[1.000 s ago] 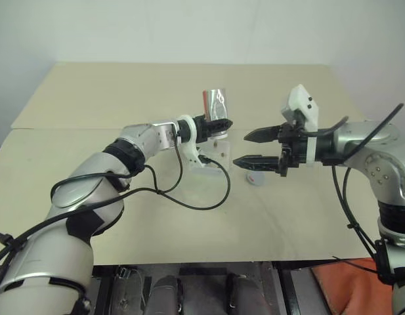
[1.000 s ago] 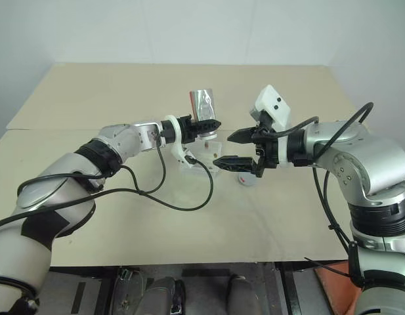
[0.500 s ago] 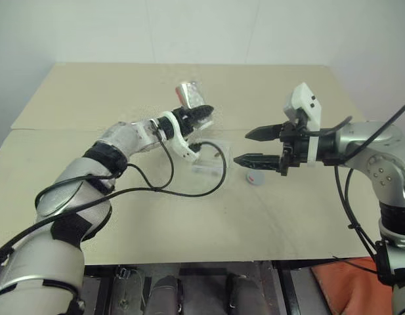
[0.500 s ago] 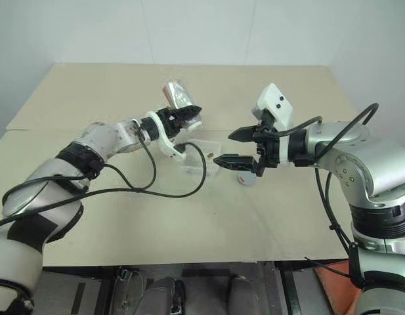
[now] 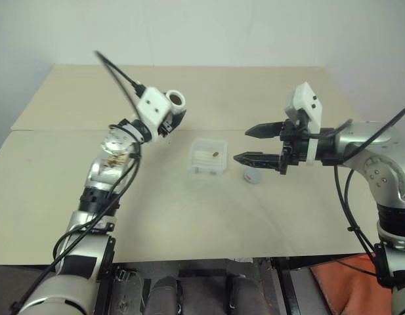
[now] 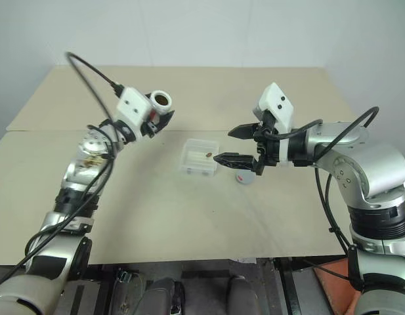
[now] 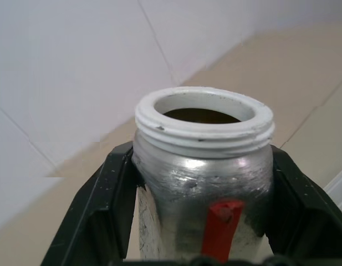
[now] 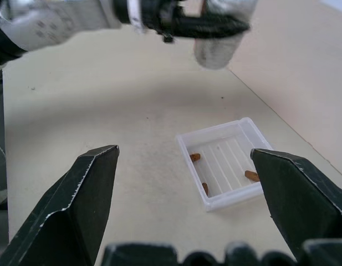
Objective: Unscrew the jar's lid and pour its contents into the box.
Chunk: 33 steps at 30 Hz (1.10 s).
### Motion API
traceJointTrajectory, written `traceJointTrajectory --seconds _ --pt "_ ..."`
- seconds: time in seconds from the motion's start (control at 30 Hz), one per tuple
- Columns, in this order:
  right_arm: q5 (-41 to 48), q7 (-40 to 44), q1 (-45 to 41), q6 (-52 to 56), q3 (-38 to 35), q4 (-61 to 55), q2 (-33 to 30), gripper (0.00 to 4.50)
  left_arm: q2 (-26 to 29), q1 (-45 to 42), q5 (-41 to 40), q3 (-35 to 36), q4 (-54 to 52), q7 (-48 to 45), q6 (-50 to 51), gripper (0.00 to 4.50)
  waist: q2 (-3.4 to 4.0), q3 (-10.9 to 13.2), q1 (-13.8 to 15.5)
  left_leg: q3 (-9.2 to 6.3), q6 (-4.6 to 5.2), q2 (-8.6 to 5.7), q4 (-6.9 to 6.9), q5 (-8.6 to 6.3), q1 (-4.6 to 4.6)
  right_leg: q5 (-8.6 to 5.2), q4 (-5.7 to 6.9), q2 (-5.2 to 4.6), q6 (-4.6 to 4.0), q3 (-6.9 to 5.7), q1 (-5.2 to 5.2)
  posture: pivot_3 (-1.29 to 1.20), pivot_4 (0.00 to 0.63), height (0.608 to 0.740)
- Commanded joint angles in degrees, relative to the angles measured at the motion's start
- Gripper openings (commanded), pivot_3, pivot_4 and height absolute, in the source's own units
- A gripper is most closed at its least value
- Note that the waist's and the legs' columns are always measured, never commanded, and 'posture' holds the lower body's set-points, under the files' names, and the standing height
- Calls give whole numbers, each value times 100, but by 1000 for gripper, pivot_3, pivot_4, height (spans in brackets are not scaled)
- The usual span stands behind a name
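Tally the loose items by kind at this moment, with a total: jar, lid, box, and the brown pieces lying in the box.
Jar: 1, held by the left gripper
Lid: 1, on the table
Box: 1
Brown pieces in the box: 3
Total: 6

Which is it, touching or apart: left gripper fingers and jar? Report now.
Touching. The left wrist view shows the left gripper's black fingers pressed against both sides of the jar.
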Motion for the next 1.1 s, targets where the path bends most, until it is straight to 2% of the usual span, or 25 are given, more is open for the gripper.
traceJointTrajectory --seconds 0.03,0.23,0.5,0.63,0.7,0.83,1.1 --pt "-35 79 -13 -218 -164 -75 -106 4414 -85 463 -636 378 -662 -96 612 2713 1 -1 -19 0 3 0 -2 -2 16 -1 -2 0 1 0 18 0 150 740" --pt "-39 105 -33 -236 -161 -78 -101 4414 -430 1163 -831 553 -961 118 646 2713 1 -1 17 -3 8 -3 -3 -5 21 0 -11 0 0 0 28 0 150 740" --pt "16 81 44 -206 -196 -208 -107 4414 -710 1671 -60 242 -190 124 -1082 2713 1 -1 61 -1 9 -4 -2 -6 23 2 -12 0 -3 0 29 0 150 740" --pt "20 87 122 -185 -160 -331 -135 4414 -854 1647 19 299 163 237 -1504 2713 0 -1 64 -1 14 -4 -2 -9 20 2 -19 0 -4 -1 30 0 150 740" --pt "22 72 149 -173 -164 -382 -135 4500 -843 1694 -17 293 98 204 -1447 3417 0 -1 60 -1 15 -3 -2 -9 21 2 -17 0 -4 -1 30 0 150 740" --pt "40 37 215 -154 -177 -498 -125 4500 -752 1968 -68 304 -394 216 -1262 4467 0 -1 48 -2 17 -2 -3 -11 21 2 -19 0 -4 -1 29 0 150 740" --pt "76 -95 383 -151 -194 -687 -85 4500 -184 3066 -137 320 -1986 125 -325 4467 2 -2 43 -4 31 1 -3 -20 21 2 -17 0 -4 0 27 0 150 740"
